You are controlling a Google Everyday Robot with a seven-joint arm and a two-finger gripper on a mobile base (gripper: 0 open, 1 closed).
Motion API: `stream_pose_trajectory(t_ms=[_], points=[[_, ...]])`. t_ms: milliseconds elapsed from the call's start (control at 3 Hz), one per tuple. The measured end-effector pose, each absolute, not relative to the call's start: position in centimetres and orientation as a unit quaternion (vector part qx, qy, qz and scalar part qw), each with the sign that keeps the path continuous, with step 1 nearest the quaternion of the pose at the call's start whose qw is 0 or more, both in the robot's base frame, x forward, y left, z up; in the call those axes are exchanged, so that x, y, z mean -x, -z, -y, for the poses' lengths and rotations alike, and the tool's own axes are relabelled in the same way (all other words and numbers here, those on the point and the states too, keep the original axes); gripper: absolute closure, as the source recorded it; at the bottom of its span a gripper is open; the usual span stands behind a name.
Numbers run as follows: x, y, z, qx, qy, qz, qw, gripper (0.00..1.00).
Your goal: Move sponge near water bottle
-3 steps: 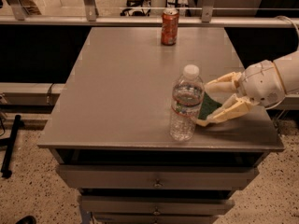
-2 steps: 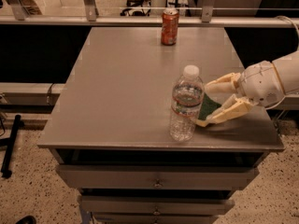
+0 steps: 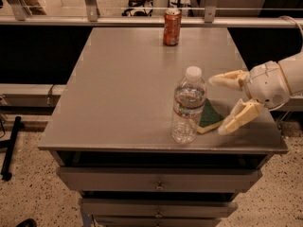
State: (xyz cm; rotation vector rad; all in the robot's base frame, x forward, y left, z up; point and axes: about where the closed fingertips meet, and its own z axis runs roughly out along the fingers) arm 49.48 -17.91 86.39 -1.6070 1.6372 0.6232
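The sponge (image 3: 209,116), dark green on top over pale yellow foam, lies flat on the grey table (image 3: 123,93) near its front right corner. It touches or nearly touches the right side of the water bottle (image 3: 188,105), which stands upright with a white cap and a red-banded label. My gripper (image 3: 221,104) comes in from the right and is open. One cream finger (image 3: 228,78) is behind the sponge and the other (image 3: 238,117) is just to its right front; neither grips it.
An orange-red soda can (image 3: 172,27) stands upright at the far edge of the table. A rail (image 3: 142,21) runs behind the table. Drawers (image 3: 158,183) are below the front edge. The table's right edge is close under my arm.
My gripper has opened wider and drawn back to the right, away from the sponge. The sponge now lies free beside the bottle. Bottle and can have not moved.
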Motion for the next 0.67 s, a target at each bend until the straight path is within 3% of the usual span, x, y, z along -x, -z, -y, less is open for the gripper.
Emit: stream_pose_trajectory(t_ms=[667], points=[[-49.6,-87.7,20.7,0.609,-0.212,-0.657,0.390,0.00]])
